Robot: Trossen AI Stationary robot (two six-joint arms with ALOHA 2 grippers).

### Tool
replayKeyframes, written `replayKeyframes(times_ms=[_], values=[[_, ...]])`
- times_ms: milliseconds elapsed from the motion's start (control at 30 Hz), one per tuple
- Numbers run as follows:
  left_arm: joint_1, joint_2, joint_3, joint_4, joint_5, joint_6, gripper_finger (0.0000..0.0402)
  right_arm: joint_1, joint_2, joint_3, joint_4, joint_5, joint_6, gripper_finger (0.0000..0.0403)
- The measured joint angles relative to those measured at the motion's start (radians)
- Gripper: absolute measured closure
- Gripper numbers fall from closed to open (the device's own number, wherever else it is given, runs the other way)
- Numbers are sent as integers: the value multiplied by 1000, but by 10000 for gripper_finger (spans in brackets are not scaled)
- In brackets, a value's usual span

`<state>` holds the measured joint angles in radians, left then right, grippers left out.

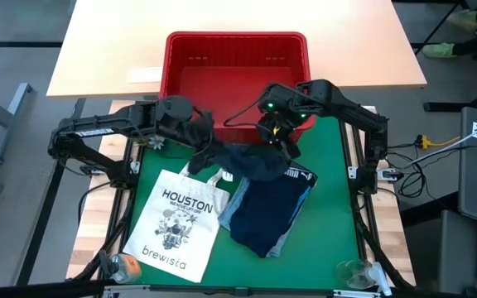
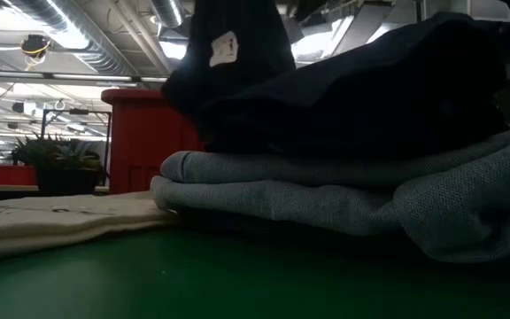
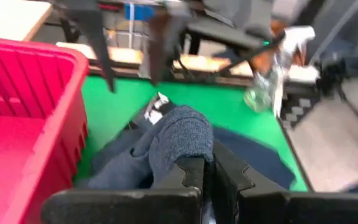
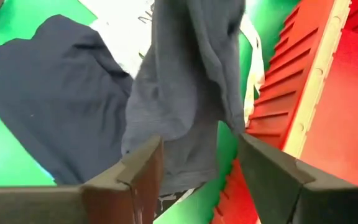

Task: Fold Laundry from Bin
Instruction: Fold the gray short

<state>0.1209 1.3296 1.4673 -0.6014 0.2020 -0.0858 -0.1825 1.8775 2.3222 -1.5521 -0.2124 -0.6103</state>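
Sitting at the bench's (image 1: 338,165) far edge, the red bin (image 1: 235,64) looks empty. Folded navy and grey laundry (image 1: 267,211) lies on the green mat beside a white tote (image 1: 176,222). Left gripper (image 3: 209,180) is clenched on a dark grey garment (image 3: 176,140) lifted near the bin. Right gripper (image 4: 197,168) hangs released around that cloth's hanging end.

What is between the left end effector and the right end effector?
In the high view, a dark grey garment spans from the shut left end effector to the open right end effector, hanging above the green mat.
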Motion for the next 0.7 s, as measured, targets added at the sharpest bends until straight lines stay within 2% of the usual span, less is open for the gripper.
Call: replayKeyframes(times_ms=[333,533,700], values=[[-116,-85,0,-135,-65,44,398,2,60,0,116,-23,-9,198],[-169,-74,1,-172,-109,45,398,15,133,0,206,-38,-104,198],[-207,-69,0,-263,-173,32,398,28,205,0,229,-101,-179,198]])
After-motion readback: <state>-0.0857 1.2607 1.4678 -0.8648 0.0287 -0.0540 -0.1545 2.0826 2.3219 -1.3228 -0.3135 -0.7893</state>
